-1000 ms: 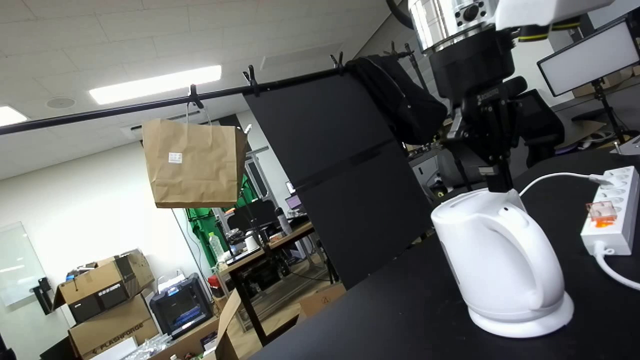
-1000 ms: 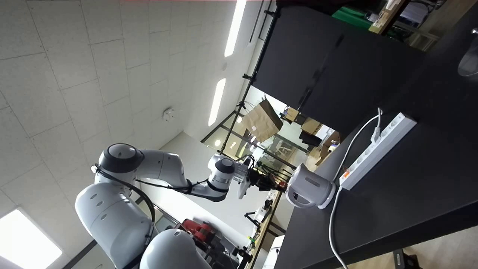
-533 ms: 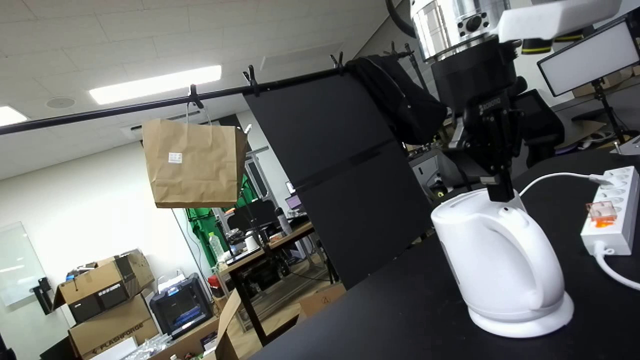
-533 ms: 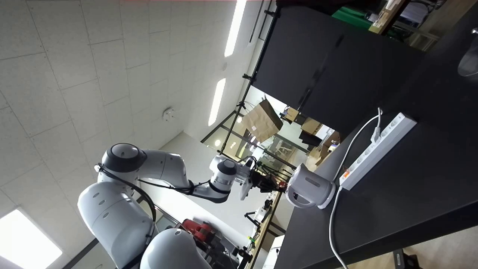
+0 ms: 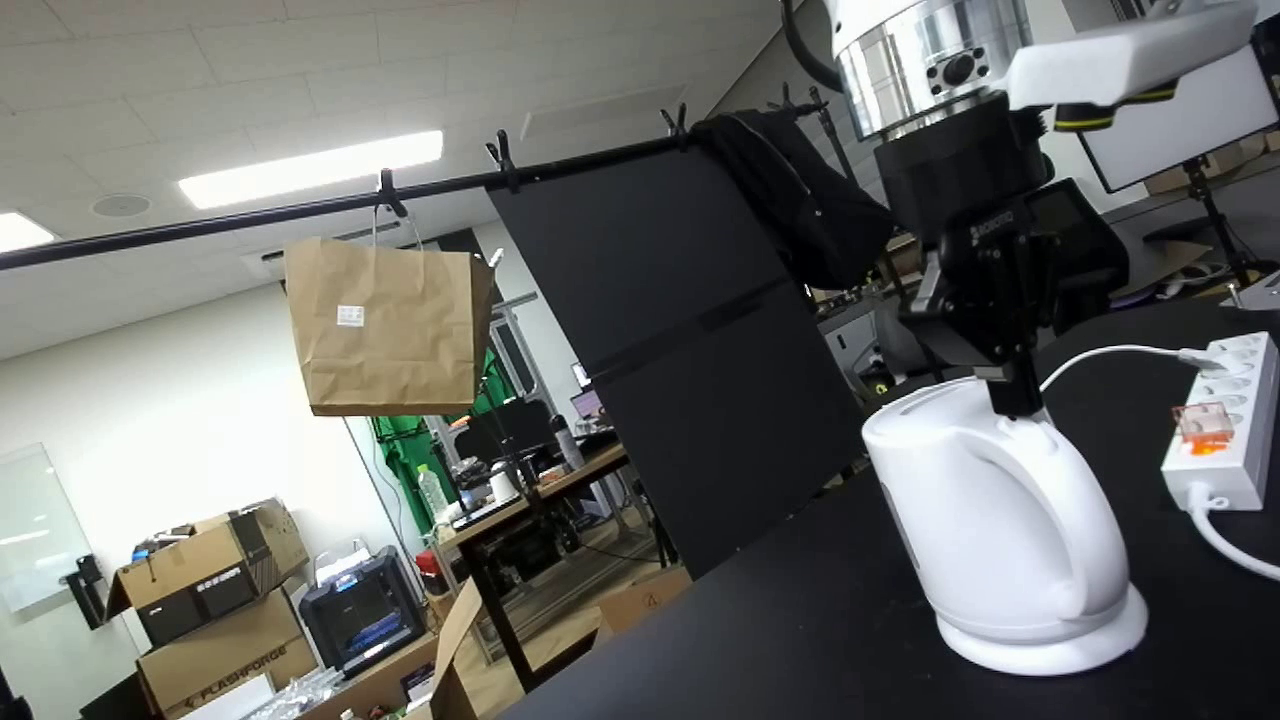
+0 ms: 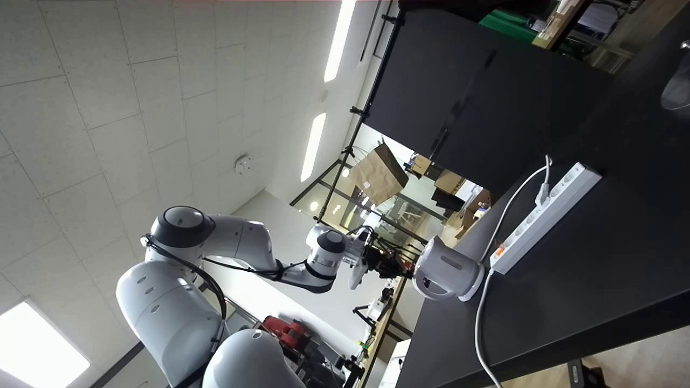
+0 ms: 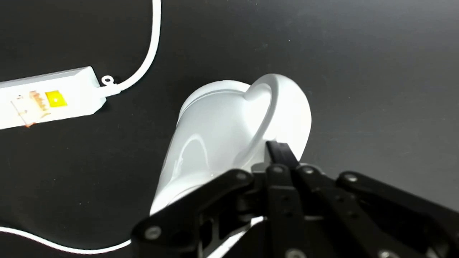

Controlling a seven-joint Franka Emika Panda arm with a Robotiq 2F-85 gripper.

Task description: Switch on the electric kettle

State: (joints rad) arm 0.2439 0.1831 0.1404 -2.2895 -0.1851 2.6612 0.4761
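Observation:
The electric kettle (image 5: 985, 540) stands upright on the black table, smooth and white, with its handle facing that exterior view. It also shows in the other-angle exterior view (image 6: 443, 268) and in the wrist view (image 7: 211, 132), where my gripper hides part of its top. My gripper (image 5: 1018, 410) is shut, fingertips together with nothing between them. The tips point down at the top end of the kettle's handle and mostly cover the small round spot there. In the wrist view the fingertips (image 7: 281, 145) overlap the upper handle. I cannot tell whether they touch it.
A white power strip (image 5: 1232, 420) with an orange switch lies beside the kettle, with a plug in it. A white cord (image 7: 152, 50) runs from it, and another cord (image 7: 71, 249) runs toward the kettle. A black panel (image 5: 690, 350) stands behind the table.
My gripper has moved down and to the right in an exterior view, from behind the handle's top end to over it. The fingers stay shut. The kettle has not moved.

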